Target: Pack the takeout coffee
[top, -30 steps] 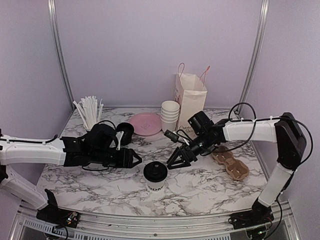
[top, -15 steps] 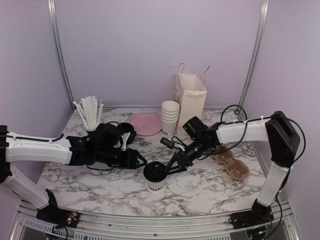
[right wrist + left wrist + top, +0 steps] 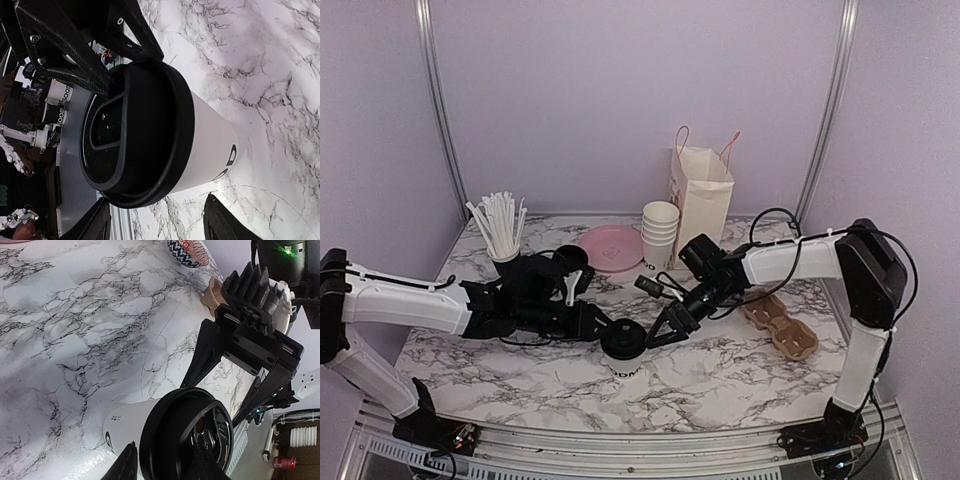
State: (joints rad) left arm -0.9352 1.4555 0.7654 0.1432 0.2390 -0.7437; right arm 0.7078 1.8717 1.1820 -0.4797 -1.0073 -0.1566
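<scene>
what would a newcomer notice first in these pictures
The black-lidded white coffee cup sits near the front middle of the marble table, with the left gripper and right gripper crowding it from either side. Behind them, a paper bag stands at the back beside stacked white cups, and a bunch of white straws sticks up at the back left.

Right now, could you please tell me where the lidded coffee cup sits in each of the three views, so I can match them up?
Top view: the coffee cup stands at lower centre.
Left wrist view: the cup is at bottom centre, its top end toward the camera.
Right wrist view: the cup fills the left and middle, top end toward the camera.
Shared landmark: the marble table shows under it in all three.
</scene>
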